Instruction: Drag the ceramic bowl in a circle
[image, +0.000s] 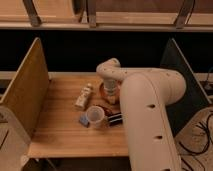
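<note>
Wooden counter (55, 135) with upright side panels. The gripper (110, 95) reaches down into the shallow, round orange-red ceramic bowl (103, 93) near the counter's middle, toward the far side; whether it grips cannot be told. A translucent plastic cup (95, 115), black cylinder (115, 119) and pale packet (84, 96) lie nearby.
</note>
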